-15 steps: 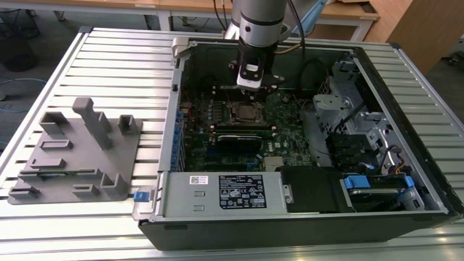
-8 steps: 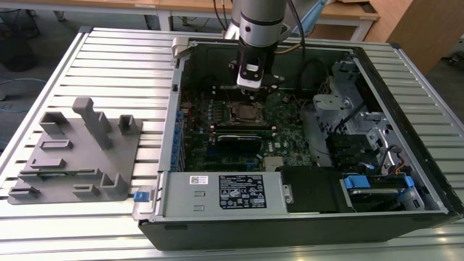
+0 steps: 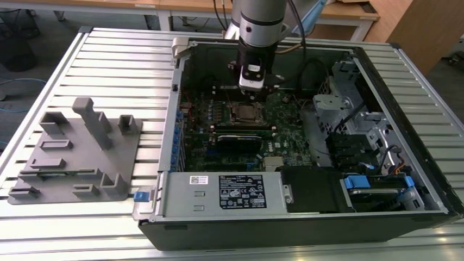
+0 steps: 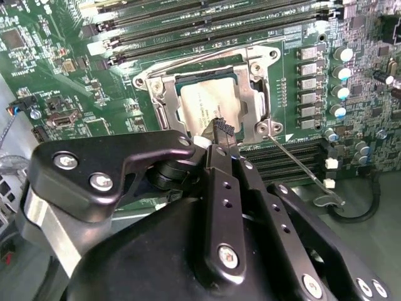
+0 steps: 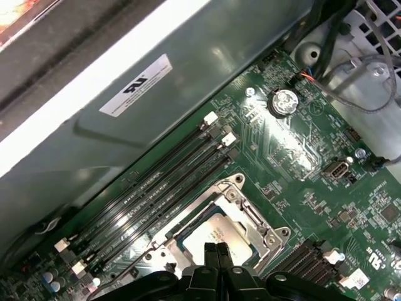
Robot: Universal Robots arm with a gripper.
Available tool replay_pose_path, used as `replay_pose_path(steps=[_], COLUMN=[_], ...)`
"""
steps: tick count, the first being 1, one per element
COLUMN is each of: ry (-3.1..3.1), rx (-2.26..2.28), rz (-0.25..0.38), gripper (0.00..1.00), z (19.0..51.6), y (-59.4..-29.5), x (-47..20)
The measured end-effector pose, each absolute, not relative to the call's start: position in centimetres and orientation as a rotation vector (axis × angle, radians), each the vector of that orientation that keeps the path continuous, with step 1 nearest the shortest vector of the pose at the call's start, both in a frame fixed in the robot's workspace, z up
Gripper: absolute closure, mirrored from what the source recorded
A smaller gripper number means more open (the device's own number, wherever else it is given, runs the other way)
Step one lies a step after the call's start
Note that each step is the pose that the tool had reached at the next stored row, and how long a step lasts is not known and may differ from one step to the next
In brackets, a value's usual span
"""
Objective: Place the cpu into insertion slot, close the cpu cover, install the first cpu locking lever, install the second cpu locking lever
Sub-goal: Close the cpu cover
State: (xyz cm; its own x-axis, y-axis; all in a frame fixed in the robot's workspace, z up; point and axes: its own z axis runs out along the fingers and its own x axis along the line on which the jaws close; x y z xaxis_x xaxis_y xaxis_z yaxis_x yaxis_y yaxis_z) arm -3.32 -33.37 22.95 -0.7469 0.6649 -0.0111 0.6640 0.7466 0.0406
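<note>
Closest to us in the second wrist view is the black body of the gripper (image 4: 219,133). Its two fingers are drawn together into one narrow tip, and we see nothing held between them. The tip hangs directly over the insertion slot (image 4: 188,79), at the edge of the slot nearest the gripper body. We cannot tell whether it touches anything there.

The cpu (image 4: 203,106) lies flat inside the insertion slot, its dull metal top facing up. The cpu cover (image 4: 164,103) is folded down around it, so the chip shows through the cover's square cut-out. A thin wire locking lever (image 4: 299,164) angles away from one corner of the slot across the green circuit board (image 4: 56,37). We judge it is not yet latched.

Long black memory slots (image 4: 207,25) run along the far side of the insertion slot from the gripper. A row of small capacitors (image 4: 341,72) stands just beside the slot. In the exterior view the arm (image 3: 259,27) reaches straight down into the open computer case (image 3: 406,109) above the slot.

We judge that the cover is only resting in place. A sideways nudge from the fingertips could lift it or shift the chip on its contacts. The lever is thin, so the closed tip could slip off it. It could then strike the capacitors or scrape the chip's top.
</note>
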Motion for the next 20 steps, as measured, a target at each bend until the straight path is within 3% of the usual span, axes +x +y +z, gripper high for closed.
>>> replay_pose_path(steps=[20], ry=[2.955], rx=[0.986], rz=[0.056], gripper=[0.89], z=[22.95], y=[-33.37], x=[-3.32])
